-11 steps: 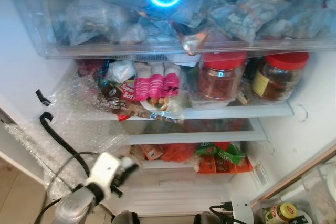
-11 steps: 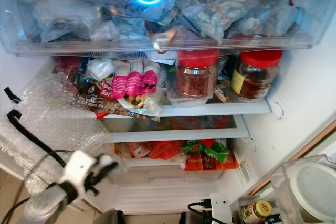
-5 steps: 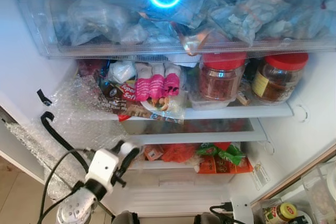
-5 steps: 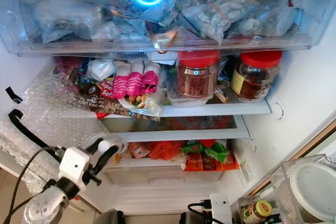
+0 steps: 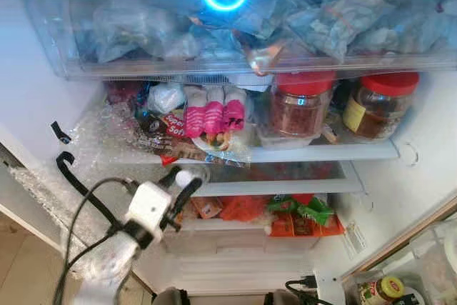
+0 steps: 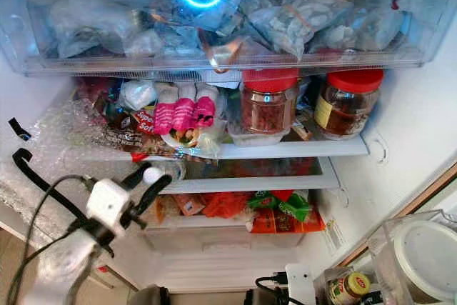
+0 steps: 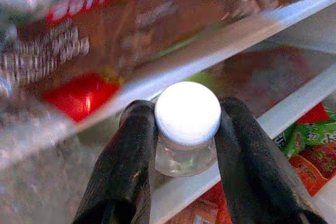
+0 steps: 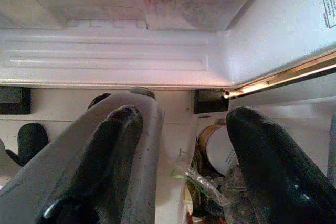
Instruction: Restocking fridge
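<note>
Gripping a white-capped bottle [image 7: 186, 129] — seemingly clear — left hand [image 7: 184, 129] at fridge shelf [image 5: 285, 188]

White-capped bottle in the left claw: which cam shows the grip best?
Left wrist view. The white-capped bottle sits close up between the left claw's two black fingers, which press its neck from both sides. Both eye views show it small and from farther off, with the cap held up near the middle shelf.

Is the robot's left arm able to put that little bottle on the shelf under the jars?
Probably yes. The left end effector holds the white-capped bottle right at that shelf's open front edge, with nothing blocking it.
</note>
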Controlling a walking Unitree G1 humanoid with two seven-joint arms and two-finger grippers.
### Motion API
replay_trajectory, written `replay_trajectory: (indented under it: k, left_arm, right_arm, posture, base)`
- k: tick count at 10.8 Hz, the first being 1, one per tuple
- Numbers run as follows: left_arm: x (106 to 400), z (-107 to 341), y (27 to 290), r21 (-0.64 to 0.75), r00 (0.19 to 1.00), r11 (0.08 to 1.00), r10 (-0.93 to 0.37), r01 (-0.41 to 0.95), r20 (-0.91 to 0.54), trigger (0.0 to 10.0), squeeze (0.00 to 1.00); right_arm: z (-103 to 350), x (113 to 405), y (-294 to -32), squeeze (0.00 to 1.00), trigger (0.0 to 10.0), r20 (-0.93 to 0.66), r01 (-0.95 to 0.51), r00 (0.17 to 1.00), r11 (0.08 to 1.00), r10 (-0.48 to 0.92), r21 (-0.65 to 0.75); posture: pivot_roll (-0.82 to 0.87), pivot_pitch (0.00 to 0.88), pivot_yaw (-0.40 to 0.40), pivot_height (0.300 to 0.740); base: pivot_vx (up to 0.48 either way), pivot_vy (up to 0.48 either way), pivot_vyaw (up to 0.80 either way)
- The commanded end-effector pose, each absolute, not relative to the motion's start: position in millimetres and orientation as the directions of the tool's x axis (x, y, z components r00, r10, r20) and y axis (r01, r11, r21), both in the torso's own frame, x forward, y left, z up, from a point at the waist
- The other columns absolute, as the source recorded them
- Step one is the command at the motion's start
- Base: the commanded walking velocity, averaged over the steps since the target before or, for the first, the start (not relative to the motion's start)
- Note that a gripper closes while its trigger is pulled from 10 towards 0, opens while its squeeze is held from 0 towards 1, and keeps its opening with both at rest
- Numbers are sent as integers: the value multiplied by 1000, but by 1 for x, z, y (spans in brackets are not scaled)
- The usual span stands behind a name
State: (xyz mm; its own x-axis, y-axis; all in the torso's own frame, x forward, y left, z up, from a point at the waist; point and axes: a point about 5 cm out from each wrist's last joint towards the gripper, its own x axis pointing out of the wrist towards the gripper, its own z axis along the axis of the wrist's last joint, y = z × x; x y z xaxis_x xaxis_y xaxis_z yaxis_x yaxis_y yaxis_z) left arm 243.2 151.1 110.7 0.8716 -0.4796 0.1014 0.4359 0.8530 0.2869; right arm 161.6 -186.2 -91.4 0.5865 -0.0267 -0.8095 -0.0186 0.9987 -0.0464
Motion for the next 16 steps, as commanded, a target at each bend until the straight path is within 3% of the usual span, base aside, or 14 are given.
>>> replay_trajectory:
  k: [1, 5, 10, 14, 16]
  left_arm:
    - [248, 110, 154, 289, 883, 864, -457, 412, 109, 10000, 0]
    - [259, 73, 175, 192, 942, 925, -337, 329, 8, 10000, 0]
    - [245, 33, 179, 27, 920, 934, -346, 357, -185, 10000, 0]
    - [234, 11, 184, 32, 873, 913, -378, 407, -310, 10000, 0]
    - [245, 19, 184, 56, 902, 926, -347, 372, -258, 10000, 0]
  right_arm:
    - [-99, 146, -182, 0, 10000, -845, -19, 535, 999, -15, -30]
    - [-99, 147, -182, 0, 10000, -842, -12, 539, 1000, -14, -24]
    - [-99, 146, -182, 0, 10000, -842, -14, 539, 1000, -13, -24]
    - [-99, 147, -181, 0, 10000, -842, -13, 540, 1000, -13, -24]
    - [-98, 147, -181, 0, 10000, -842, -14, 539, 1000, -14, -26]
  posture:
    - [-94, 27, 7, 651]
    - [-98, 34, 5, 651]
    - [-97, 35, 3, 651]
    - [-94, 33, 5, 651]
    - [-93, 33, 4, 651]
  base:
    - [0, 0, 0]
    - [0, 0, 0]
    - [0, 0, 0]
    - [0, 0, 0]
    - [0, 0, 0]
